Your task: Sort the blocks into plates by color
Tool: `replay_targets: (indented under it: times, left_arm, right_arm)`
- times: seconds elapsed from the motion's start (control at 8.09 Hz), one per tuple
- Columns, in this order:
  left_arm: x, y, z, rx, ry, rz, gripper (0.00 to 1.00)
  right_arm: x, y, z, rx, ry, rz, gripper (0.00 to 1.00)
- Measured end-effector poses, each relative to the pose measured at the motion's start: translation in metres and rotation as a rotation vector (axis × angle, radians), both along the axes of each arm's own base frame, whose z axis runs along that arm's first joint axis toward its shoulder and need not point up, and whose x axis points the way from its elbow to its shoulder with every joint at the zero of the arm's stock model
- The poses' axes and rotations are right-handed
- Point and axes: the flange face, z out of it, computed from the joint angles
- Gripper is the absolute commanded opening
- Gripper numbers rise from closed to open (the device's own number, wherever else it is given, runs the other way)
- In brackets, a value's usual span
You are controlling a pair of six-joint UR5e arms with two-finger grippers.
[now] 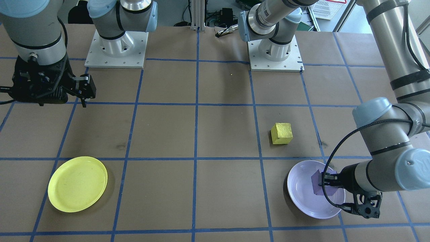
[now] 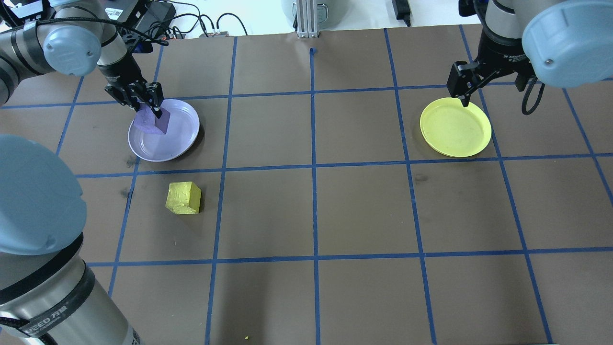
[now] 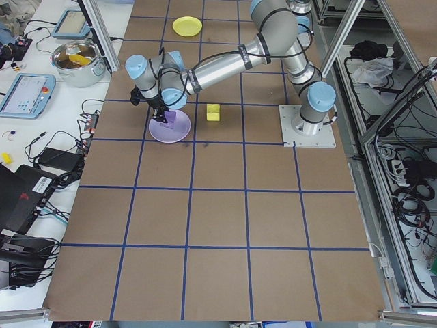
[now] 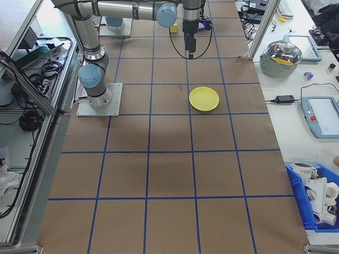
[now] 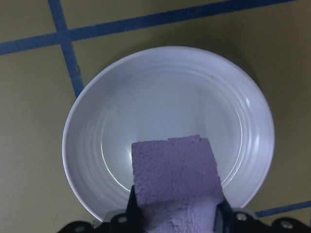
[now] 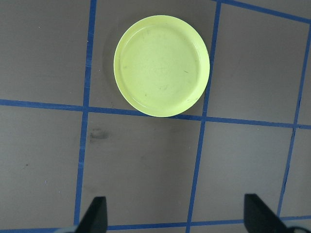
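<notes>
My left gripper [image 2: 150,109] is shut on the purple block [image 2: 152,123], holding it over the lavender plate [image 2: 182,134]. In the left wrist view the purple block [image 5: 175,170] sits between my fingers above the lavender plate [image 5: 160,87]; I cannot tell whether it touches the plate. The yellow block [image 2: 183,197] lies alone on the table, just in front of that plate. The yellow plate [image 2: 455,127] is empty at the far right. My right gripper [image 2: 462,91] hangs open above its back edge, and the yellow plate [image 6: 161,65] shows well below it.
Blue tape lines grid the brown table. The two arm bases [image 1: 116,47] [image 1: 275,50] stand at the robot's edge, with a small metal tool [image 1: 226,31] between them. A bench with a pot [image 4: 285,55] and tablets runs along the table's far side.
</notes>
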Motion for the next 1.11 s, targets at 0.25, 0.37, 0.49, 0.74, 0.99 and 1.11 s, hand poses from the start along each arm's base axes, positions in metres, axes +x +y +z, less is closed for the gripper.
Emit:
replay_targets:
  times: [0.25,0.37,0.49,0.74,0.99,1.11]
  left_arm:
    - [0.001,-0.004,-0.004,-0.024,-0.017,0.032,1.00]
    - [0.002,-0.005,-0.004,-0.036,-0.024,0.047,1.00]
    - [0.001,-0.004,-0.001,-0.042,-0.030,0.054,1.00]
    - [-0.006,0.005,0.024,-0.040,-0.030,0.061,1.00]
    - [-0.032,0.029,0.061,-0.038,-0.022,0.082,0.99]
    - [-0.051,0.051,0.053,-0.004,-0.004,0.053,0.97]
  right_arm:
    - [0.000,0.000,0.000,-0.002,-0.005,-0.005,1.00]
    - [0.000,0.000,0.000,-0.002,-0.004,-0.007,1.00]
    - [0.000,0.000,0.000,-0.003,-0.004,-0.008,1.00]
    - [0.000,0.000,0.000,-0.002,-0.004,-0.009,1.00]
    - [0.000,0.000,0.000,-0.001,-0.003,-0.009,1.00]
    - [0.000,0.000,-0.001,-0.001,-0.004,-0.009,1.00]
